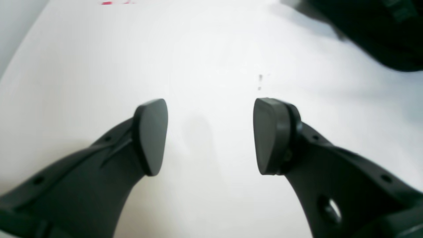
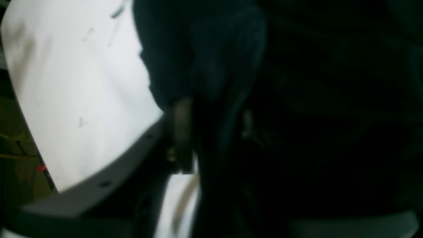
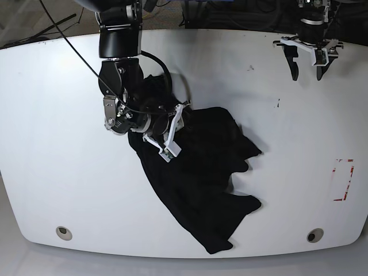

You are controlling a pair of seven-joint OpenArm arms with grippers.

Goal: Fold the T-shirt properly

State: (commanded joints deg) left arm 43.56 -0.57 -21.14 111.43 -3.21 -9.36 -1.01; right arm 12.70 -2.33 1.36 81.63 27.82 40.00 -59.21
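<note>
R end effector [image 3: 171, 133]: we see it clamped on T-shirt [image 3: 198, 172], bunched.
L end effector [image 3: 307, 60]: released, well apart.
Shirt axis: diagonal on table [image 3: 57, 144]; R arm nearer.

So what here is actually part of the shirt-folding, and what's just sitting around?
Part of the job:
- black T-shirt, crumpled on the white table
- right gripper, buried in the cloth
- left gripper, open and holding nothing

Just there:
- red marking near the table's edge
- two round holes in the tabletop
</note>
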